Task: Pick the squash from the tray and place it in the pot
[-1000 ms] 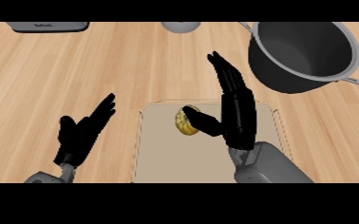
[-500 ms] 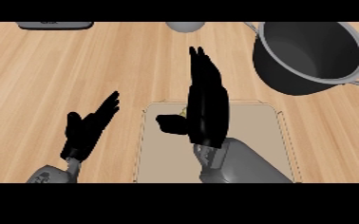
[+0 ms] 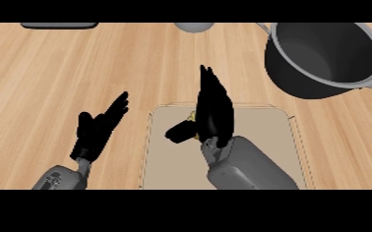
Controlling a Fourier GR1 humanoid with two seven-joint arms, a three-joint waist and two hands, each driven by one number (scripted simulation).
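Since a second ago we see the right robot hand has swung left over the squash on the tray, thumb beneath, fingers straight, released. Left robot hand rests open. The pot stands well apart.

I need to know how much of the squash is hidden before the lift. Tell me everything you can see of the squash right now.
Only a small yellow sliver of the squash shows, on the upper left part of the beige tray. The right hand stands edge-on over it, fingers straight and pointing away, thumb reaching left just below the sliver, so most of the squash is hidden. Its shape, its pose and whether the hand touches it cannot be told. It is not in the pot.
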